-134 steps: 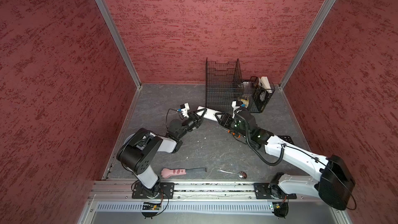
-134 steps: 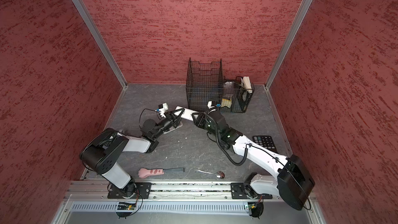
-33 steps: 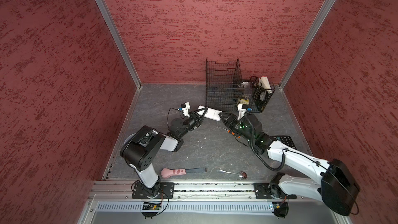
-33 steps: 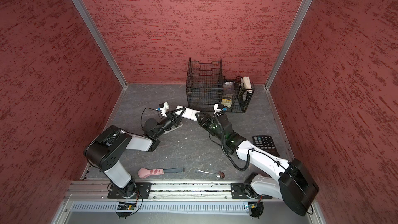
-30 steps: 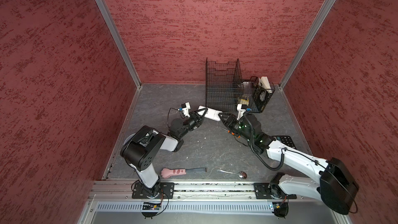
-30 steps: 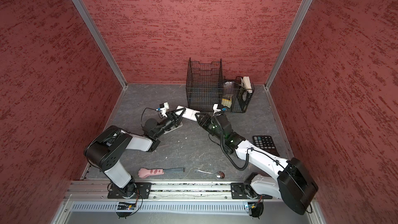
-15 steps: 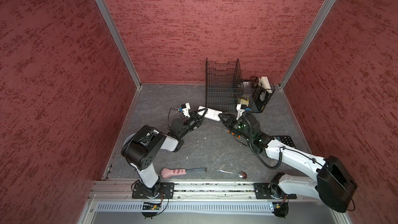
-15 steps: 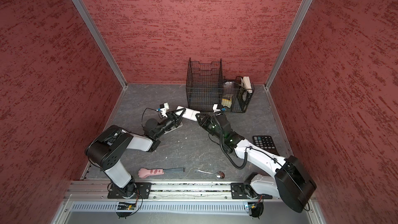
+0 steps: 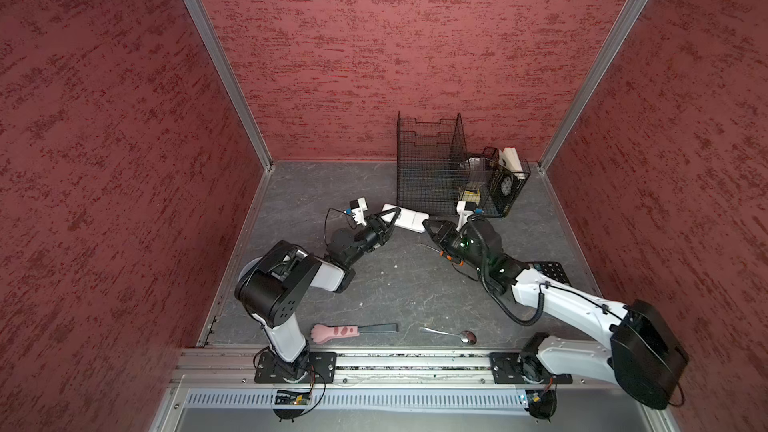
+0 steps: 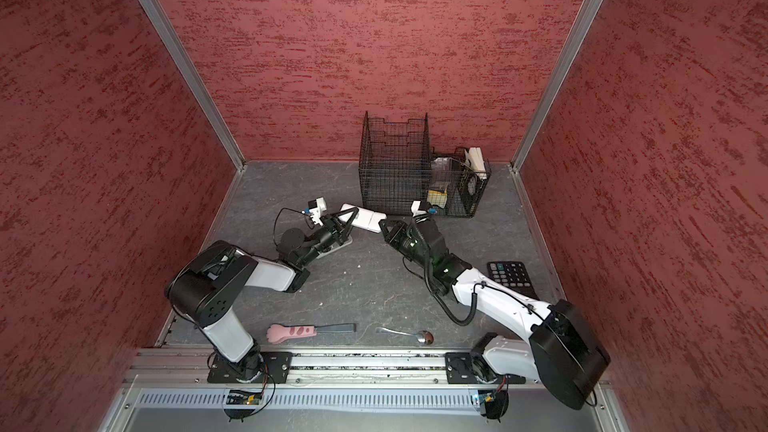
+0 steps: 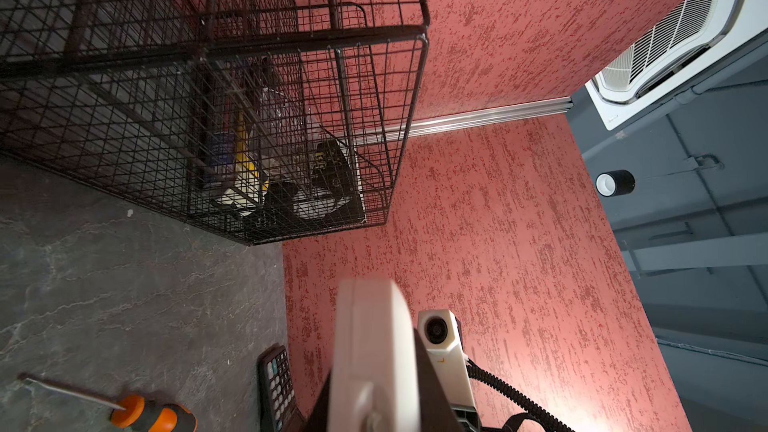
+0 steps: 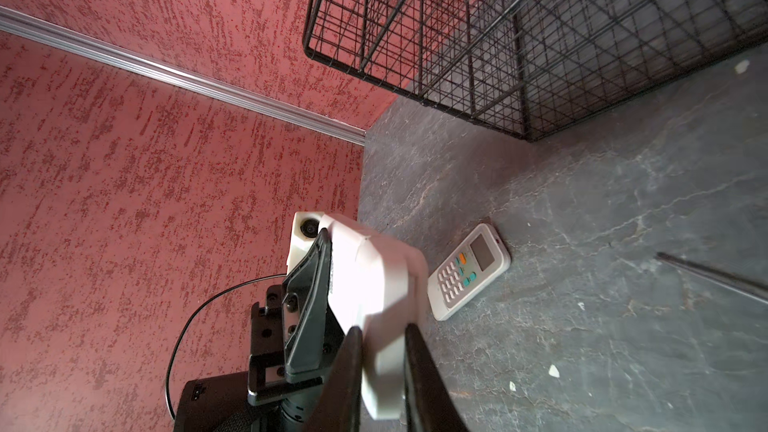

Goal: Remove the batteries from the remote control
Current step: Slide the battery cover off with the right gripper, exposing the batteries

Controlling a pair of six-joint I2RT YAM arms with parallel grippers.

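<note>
A white remote control (image 9: 409,219) (image 10: 365,216) hangs above the table in front of the wire basket. My left gripper (image 9: 394,214) (image 10: 351,214) is shut on one end of it, and the remote's edge (image 11: 374,347) shows at the bottom middle of that wrist view. My right gripper (image 9: 428,225) (image 10: 382,224) meets the other end. In the right wrist view its two dark fingers (image 12: 353,367) press on both sides of the remote's end (image 12: 384,371). The batteries are hidden.
A second white remote with keypad (image 12: 469,270) lies on the table under the left arm. The tall wire basket (image 9: 428,168) and a smaller filled basket (image 9: 505,189) stand behind. An orange-handled screwdriver (image 11: 149,415), a calculator (image 10: 511,278), a pink-handled tool (image 9: 336,332) and a spoon (image 9: 451,333) lie around.
My right gripper's jaws have narrowed onto the free end of the remote. The left gripper has kept its grip and its place.
</note>
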